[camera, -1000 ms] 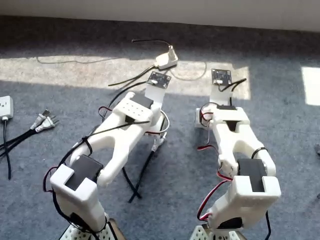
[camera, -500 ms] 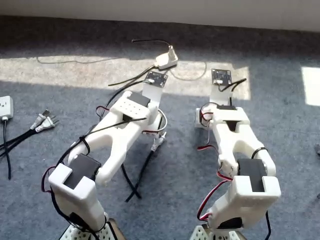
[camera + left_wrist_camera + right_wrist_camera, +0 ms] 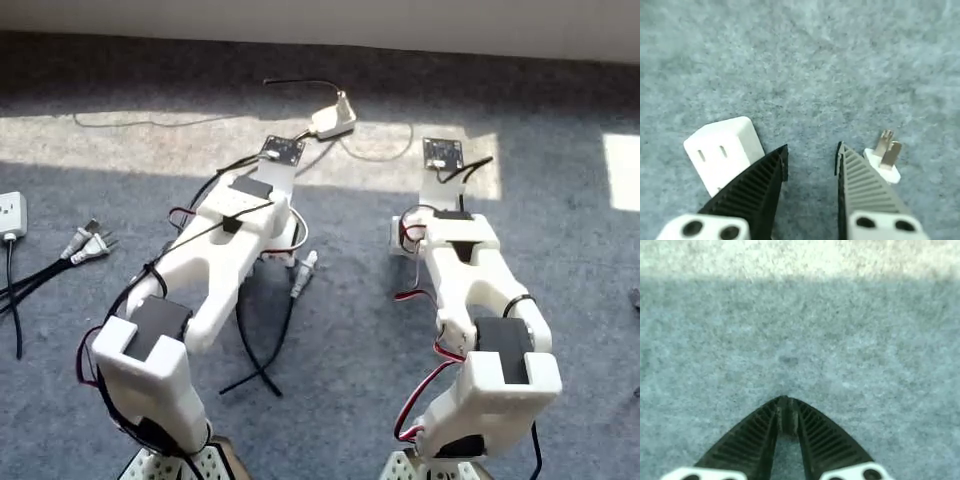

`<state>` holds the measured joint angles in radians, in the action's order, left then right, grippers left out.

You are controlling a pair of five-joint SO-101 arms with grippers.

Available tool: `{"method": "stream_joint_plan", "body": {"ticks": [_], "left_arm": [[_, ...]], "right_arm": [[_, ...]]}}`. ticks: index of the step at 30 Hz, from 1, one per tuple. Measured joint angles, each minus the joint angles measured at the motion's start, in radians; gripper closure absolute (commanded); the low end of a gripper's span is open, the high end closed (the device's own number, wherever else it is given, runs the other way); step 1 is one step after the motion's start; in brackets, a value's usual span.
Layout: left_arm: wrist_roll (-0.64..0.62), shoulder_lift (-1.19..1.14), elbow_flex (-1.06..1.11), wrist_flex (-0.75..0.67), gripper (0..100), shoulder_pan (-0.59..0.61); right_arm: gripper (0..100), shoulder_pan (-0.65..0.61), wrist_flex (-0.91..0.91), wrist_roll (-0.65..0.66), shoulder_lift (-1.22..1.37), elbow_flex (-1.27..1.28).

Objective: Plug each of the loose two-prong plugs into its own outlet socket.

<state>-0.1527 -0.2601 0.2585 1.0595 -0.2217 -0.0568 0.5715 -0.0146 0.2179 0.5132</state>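
My left gripper (image 3: 811, 152) hangs open low over the grey carpet. A white outlet block (image 3: 724, 150) with two slots lies just outside its black finger. A white two-prong plug (image 3: 885, 159) lies just outside the grey finger, prongs up. In the high view that plug (image 3: 303, 272) lies on its black cord beside the left arm (image 3: 225, 245). Two more loose plugs (image 3: 88, 243) lie at the far left near a white outlet (image 3: 10, 215). Another white outlet (image 3: 333, 120) sits at the back. My right gripper (image 3: 785, 415) is shut on nothing, just above the carpet.
Black cords (image 3: 265, 345) cross the carpet between the two arm bases. Thin wires (image 3: 375, 150) loop around the back outlet in the sunlit strip. The right arm (image 3: 470, 290) stands to the right of the left arm.
The left arm has swung to the left. The white plug and its black cord have shifted a little left with it. The right arm has not moved.
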Motion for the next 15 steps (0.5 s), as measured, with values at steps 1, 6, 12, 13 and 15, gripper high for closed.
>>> {"method": "stream_joint_plan", "body": {"ticks": [1,6,12,13,15], "left_arm": [[0.000,0.000,-0.005,0.000,83,0.000],[-0.011,0.060,-0.038,0.034,83,0.026],[-0.060,0.235,0.000,0.101,83,0.025],[-0.060,0.256,0.021,0.104,83,0.011],[-0.060,0.292,0.060,0.106,83,-0.032]], "right_arm": [[98.9,0.000,0.000,0.000,0.002,0.000],[98.9,0.000,0.000,0.000,0.002,0.000],[98.9,0.000,0.000,0.000,0.002,0.000],[98.9,0.000,0.000,0.000,0.002,0.000],[98.9,0.000,0.000,0.000,0.002,0.000]]}}
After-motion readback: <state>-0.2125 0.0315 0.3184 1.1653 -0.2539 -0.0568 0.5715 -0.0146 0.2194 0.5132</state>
